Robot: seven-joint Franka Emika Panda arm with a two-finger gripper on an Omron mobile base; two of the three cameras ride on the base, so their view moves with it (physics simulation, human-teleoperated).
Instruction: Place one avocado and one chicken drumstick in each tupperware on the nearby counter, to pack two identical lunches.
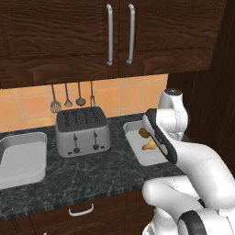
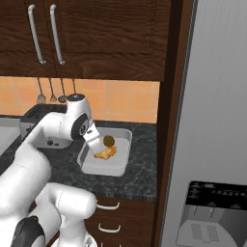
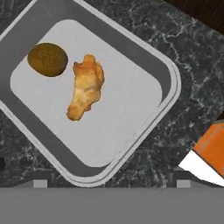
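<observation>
A pale tupperware (image 3: pixel 171 83) lies on the dark speckled counter (image 3: pixel 192 52), right under my hand. Inside it a round olive-brown avocado (image 3: pixel 47 59) sits beside a golden-tan chicken drumstick (image 3: pixel 85 89), close together with a sliver of tray floor between them. My gripper (image 3: pixel 111 184) hovers above the tray's near rim, open, with nothing between its fingertips (image 3: pixel 40 183). From the right base camera the gripper (image 2: pixel 98 144) hangs just over the tupperware (image 2: pixel 103 170), close to the avocado (image 2: pixel 109 140) and drumstick (image 2: pixel 105 153). The other avocado and the reddish-brown drumstick are out of view.
A silver toaster (image 1: pixel 82 132) stands left of the tupperware (image 1: pixel 142 159), and the second tupperware lies further left. Utensils (image 1: pixel 67 97) hang on the orange tiled wall. A dark wood panel (image 2: pixel 166 96) and a grey fridge (image 2: pixel 212 120) close off the right side.
</observation>
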